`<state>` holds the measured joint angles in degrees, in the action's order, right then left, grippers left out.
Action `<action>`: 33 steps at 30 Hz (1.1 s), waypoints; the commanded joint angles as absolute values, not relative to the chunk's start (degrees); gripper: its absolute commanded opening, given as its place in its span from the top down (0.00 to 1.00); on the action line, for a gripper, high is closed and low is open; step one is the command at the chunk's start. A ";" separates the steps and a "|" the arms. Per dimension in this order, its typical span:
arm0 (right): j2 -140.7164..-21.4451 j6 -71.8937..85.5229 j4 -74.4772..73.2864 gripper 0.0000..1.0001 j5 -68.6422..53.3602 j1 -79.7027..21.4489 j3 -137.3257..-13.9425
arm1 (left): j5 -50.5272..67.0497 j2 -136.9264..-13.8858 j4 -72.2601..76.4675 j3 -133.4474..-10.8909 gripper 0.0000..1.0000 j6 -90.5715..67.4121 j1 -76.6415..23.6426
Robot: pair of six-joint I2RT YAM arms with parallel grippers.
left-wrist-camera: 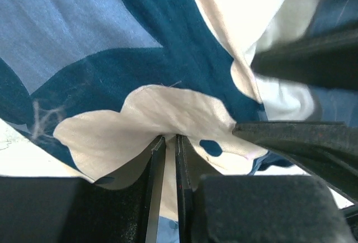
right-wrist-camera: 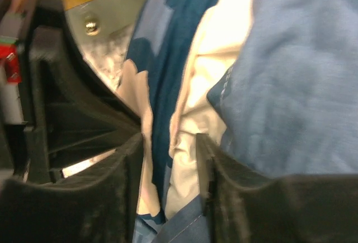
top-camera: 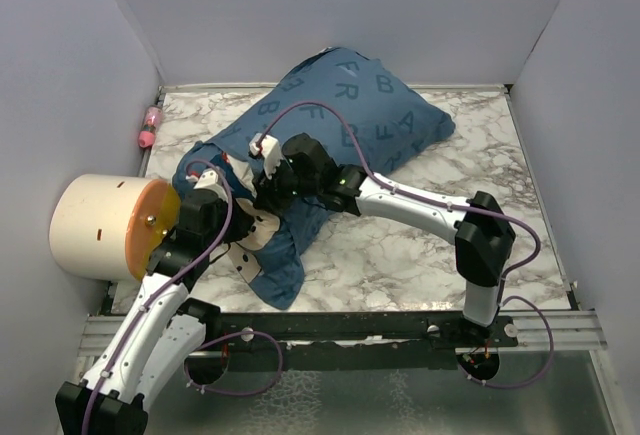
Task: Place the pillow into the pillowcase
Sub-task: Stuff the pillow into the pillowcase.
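The blue pillowcase, printed with dark blue letters, lies plump and slanted from the back of the table toward the left, its loose end draped forward. The pillow is mostly hidden inside it; bright white cloth in the left wrist view may be part of it. My left gripper pinches a cream mouse-face patch of the pillowcase between nearly touching fingers. My right gripper sits just beside it, its fingers pressed on a bunched fold of cream and blue pillowcase cloth.
A cream cylinder with an orange face stands at the left edge, close to the left arm. A small pink bottle lies by the left wall. Grey walls enclose the marble table on three sides.
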<state>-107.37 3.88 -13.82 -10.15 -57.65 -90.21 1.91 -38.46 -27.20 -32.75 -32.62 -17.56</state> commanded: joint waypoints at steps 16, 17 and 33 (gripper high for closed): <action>-92.60 9.62 -3.20 0.99 -29.97 -52.50 -83.72 | 1.64 -41.26 -22.78 -31.57 0.89 -30.85 -15.51; -90.50 9.44 -3.14 0.99 -30.12 -52.40 -83.77 | 2.18 -41.55 -22.33 -31.69 0.89 -30.85 -15.33; -77.20 -3.32 -23.60 0.89 26.87 -52.65 -69.96 | 7.22 -39.88 -26.07 -35.94 0.79 -29.74 -14.13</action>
